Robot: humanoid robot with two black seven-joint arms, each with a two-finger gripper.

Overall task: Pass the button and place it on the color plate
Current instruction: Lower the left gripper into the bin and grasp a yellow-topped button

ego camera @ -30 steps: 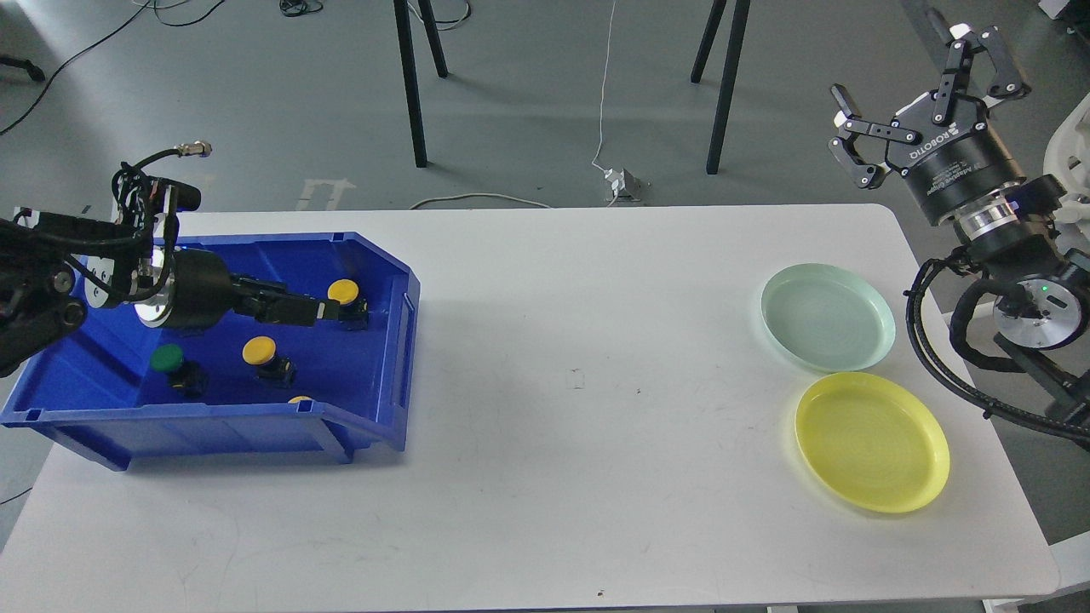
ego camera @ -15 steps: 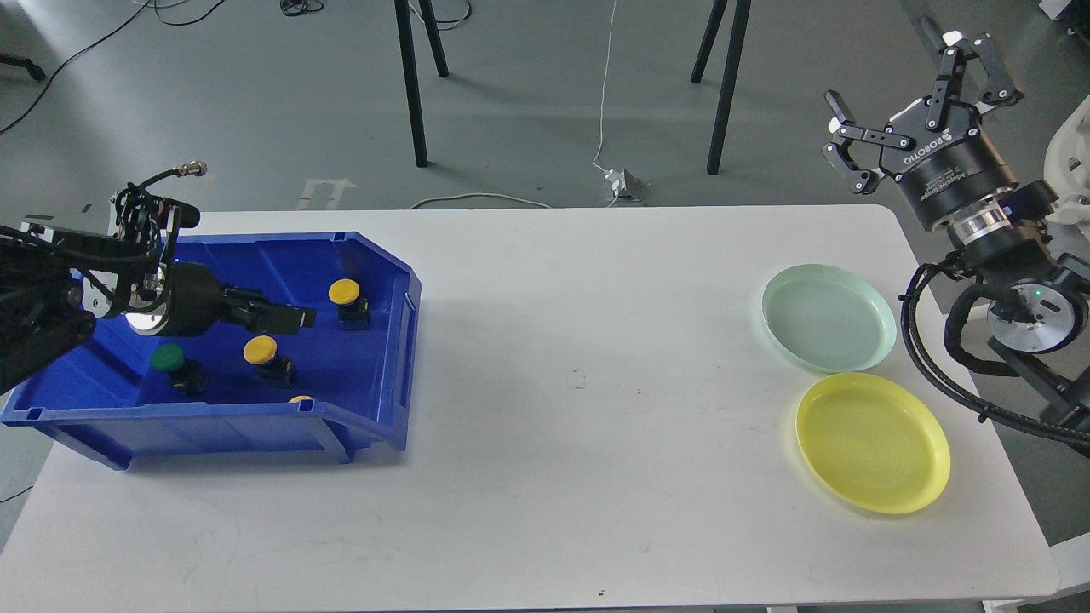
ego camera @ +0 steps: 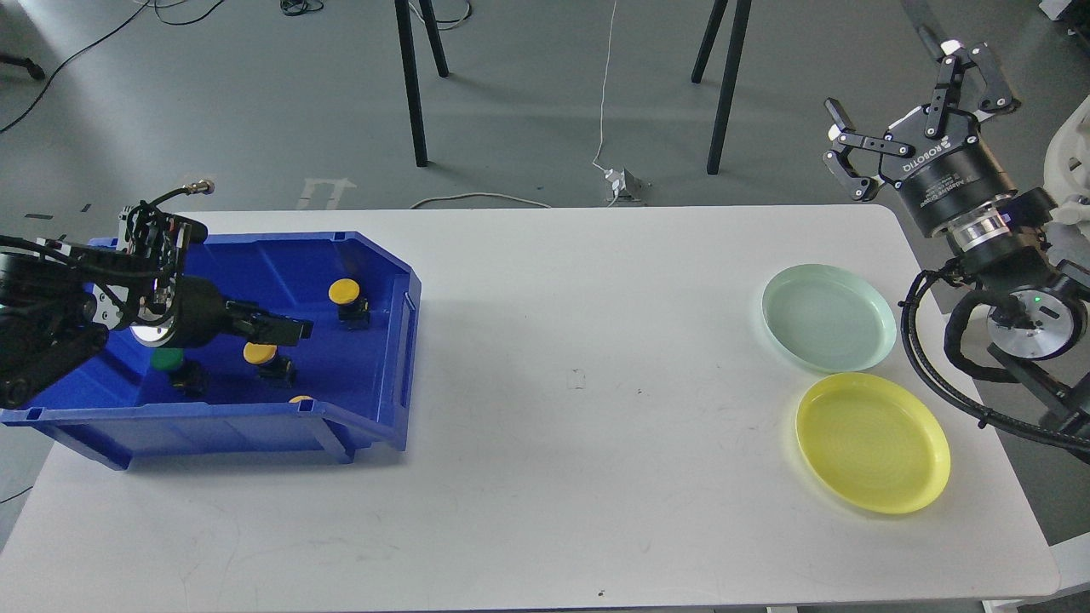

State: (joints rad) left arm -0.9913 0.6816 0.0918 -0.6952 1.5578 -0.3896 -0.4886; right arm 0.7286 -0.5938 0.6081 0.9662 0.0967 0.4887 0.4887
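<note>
Blue bin (ego camera: 387, 281) holds yellow buttons (ego camera: 344, 292) beside left gripper (ego camera: 294, 329).

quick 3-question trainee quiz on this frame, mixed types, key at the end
1. True or false: the right gripper holds a button.
2. Which plate lies nearer the robot? A) yellow plate B) pale green plate
3. Fill in: the left gripper is inside the blue ____.

Key: 1 false, it is open and empty. 2 A. 3 bin.
</note>
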